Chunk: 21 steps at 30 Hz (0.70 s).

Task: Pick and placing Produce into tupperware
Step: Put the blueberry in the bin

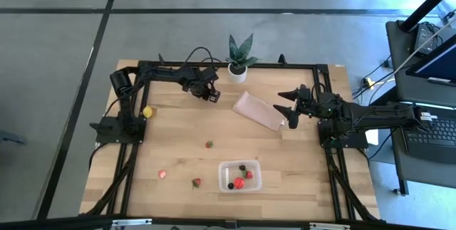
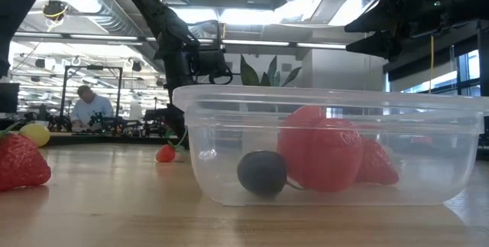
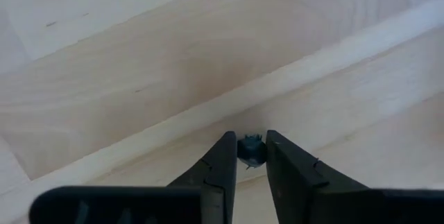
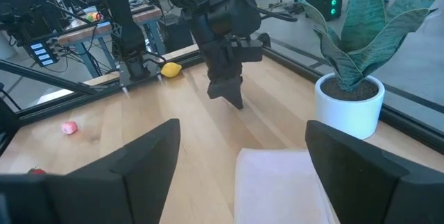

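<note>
My left gripper [image 3: 250, 139] is at the table's far side [image 1: 211, 96], pointing down and shut on a small dark berry [image 3: 251, 150]. My right gripper [image 1: 288, 109] hovers open over the tan sheet's [image 1: 258, 111] right end. The clear tupperware [image 1: 240, 176] stands near the front edge and holds red strawberries [image 2: 328, 151] and dark berries [image 2: 262, 172]. Loose strawberries lie at centre [image 1: 209, 144] and front left [image 1: 162, 174], [image 1: 197, 182]. A yellow fruit [image 1: 147, 112] rests by the left arm's base. My left gripper pinches the dark berry [image 3: 251, 150] between its two fingertips [image 3: 225, 148], coming from above and pointing down at the wood. The berry sits just at the fingers' free ends. Whether it is clear of the table, I cannot tell.
A potted plant in a white pot [image 1: 237, 72] stands at the far edge, close to the left gripper. The tan sheet [image 4: 277, 182] lies right of it. A black frame [image 1: 235, 65] runs around the table. Bare wood [image 1: 178, 134] lies between the left gripper and the tupperware.
</note>
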### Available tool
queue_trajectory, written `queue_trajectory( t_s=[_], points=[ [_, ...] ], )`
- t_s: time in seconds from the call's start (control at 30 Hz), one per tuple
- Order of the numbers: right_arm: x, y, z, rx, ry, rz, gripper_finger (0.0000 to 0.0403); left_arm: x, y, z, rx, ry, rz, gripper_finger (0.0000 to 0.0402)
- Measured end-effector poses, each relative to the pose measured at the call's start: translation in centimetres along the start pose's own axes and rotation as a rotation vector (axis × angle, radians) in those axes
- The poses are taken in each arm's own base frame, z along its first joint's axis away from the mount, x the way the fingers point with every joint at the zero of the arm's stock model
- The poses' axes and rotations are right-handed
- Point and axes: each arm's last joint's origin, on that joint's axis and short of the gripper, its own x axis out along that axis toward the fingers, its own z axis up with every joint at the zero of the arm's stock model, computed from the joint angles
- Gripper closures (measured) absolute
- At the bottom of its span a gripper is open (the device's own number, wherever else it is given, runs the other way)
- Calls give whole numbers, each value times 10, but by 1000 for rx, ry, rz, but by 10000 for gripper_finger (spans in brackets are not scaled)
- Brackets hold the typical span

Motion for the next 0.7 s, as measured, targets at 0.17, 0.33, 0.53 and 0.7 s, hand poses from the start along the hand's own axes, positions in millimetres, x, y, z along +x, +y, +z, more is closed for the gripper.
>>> queue_trajectory(
  t_s=[0.17, 0.33, 0.53, 0.7],
  points=[
    [0, 0, 0, 0, 0, 0, 91, -20, -8, -4, 62, 32, -137, 353],
    [0, 0, 0, -6, 0, 0, 91, -58, -24, -11, 139, -47, -276, 353],
    [0, 0, 0, -28, -1, 0, 91, -117, -57, -33, 309, -215, -546, 345],
    [0, 0, 0, -31, -1, 0, 91, -152, -87, -69, 512, -320, -724, 357]
  ],
)
